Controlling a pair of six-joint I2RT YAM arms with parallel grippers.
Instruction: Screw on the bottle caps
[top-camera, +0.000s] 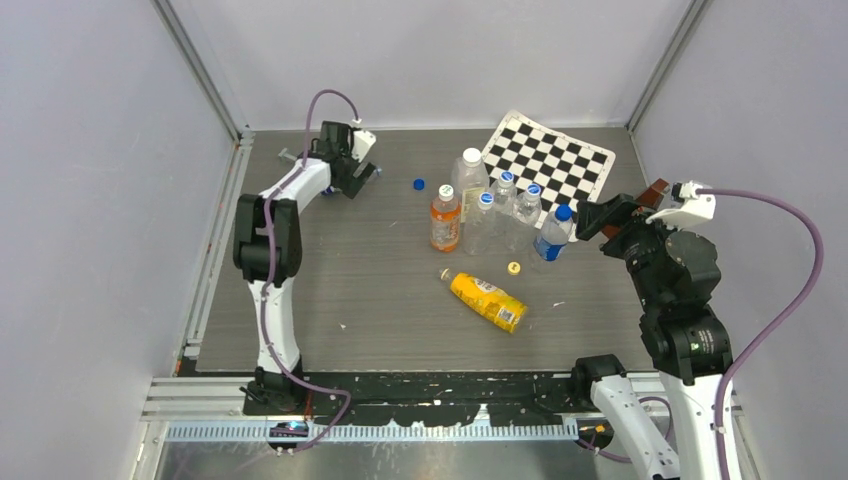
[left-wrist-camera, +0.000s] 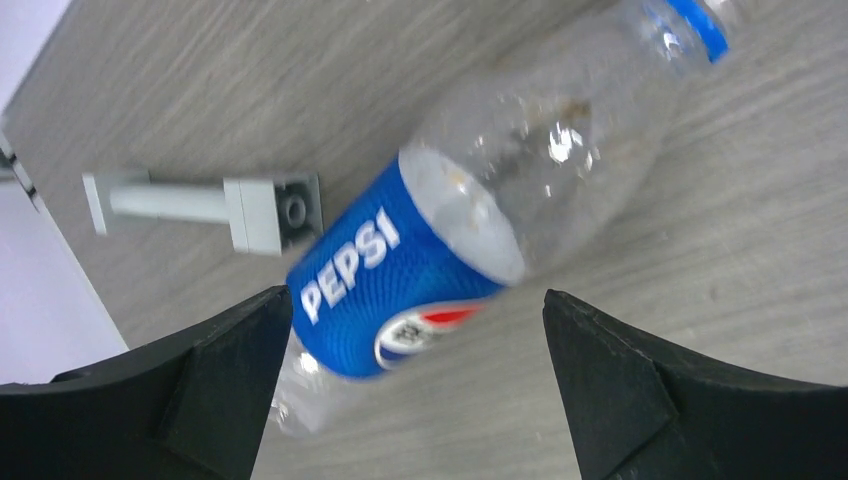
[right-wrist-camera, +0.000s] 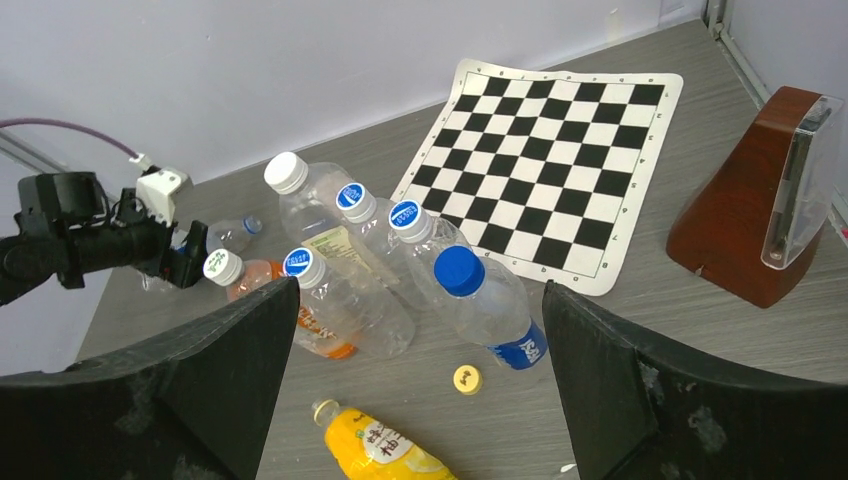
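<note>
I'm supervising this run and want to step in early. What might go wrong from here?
The Pepsi bottle lies on its side between the open left gripper's jaws; being round, it may roll away as they close. A grey bracket lies right beside it, and a finger might catch it. The yellow cap sits close to the standing bottles, so the open right gripper could topple one while reaching for it.

The yellow cap (top-camera: 514, 267) is flanked by standing bottles (top-camera: 497, 210) behind and the lying juice bottle (top-camera: 487, 301) in front. The blue cap (top-camera: 418, 184) is surrounded by bare table (top-camera: 350, 280), apart from them.
</note>
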